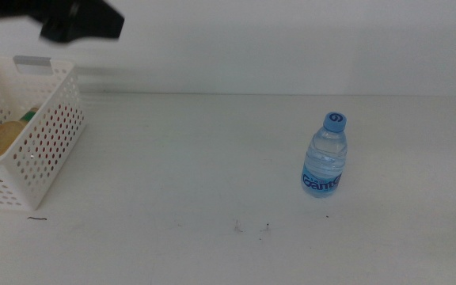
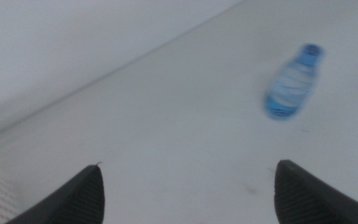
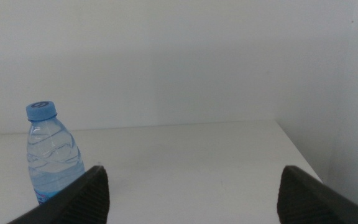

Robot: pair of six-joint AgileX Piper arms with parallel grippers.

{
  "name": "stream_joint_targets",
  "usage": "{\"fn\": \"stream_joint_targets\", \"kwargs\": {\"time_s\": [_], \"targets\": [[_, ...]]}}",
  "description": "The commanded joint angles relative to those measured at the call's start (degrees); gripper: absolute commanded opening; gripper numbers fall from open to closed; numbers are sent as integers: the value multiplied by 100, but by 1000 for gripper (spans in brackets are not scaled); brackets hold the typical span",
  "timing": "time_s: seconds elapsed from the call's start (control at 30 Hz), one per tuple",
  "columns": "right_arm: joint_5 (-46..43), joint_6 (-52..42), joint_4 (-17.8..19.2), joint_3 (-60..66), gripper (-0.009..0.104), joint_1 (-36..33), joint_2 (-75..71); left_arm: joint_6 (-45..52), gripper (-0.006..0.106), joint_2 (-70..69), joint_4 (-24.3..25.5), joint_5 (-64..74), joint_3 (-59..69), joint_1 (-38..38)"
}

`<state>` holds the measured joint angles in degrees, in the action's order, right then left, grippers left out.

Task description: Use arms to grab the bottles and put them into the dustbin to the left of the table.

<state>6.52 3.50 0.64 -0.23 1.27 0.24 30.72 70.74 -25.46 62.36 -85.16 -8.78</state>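
White table (image 1: 212,158); bottle (image 1: 324,154) upright right of centre; left gripper (image 1: 81,22) upper left above bin (image 1: 50,131), jaws apart, empty; right gripper (image 3: 191,193), jaws apart, should clasp it mid-body.

I work in what looks like a lab or test room, staged and bare. The table (image 1: 212,158) under me is a plain white top with a few dark specks, and a blank white wall rises right behind the table. On the table stand only a perforated white basket (image 1: 46,150) and, well apart from it, one small water bottle (image 1: 324,158).
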Motion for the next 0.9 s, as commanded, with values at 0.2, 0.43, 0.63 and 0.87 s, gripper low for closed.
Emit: {"fn": "stream_joint_targets", "kwargs": {"time_s": [0.2, 0.43, 0.63, 0.87], "targets": [[-37, -30, 54, 23, 93, 46, -24, 100, 94, -1633, -739, -428, 1430, -35], [-37, -30, 54, 23, 93, 46, -24, 100, 94, -1992, -597, -512, 1545, -35], [-37, -30, 54, 23, 93, 46, -24, 100, 94, -1989, -540, -447, 1545, -35], [-37, -30, 54, 23, 93, 46, -24, 73, 94, -1989, -542, -782, 1545, -35]]}}
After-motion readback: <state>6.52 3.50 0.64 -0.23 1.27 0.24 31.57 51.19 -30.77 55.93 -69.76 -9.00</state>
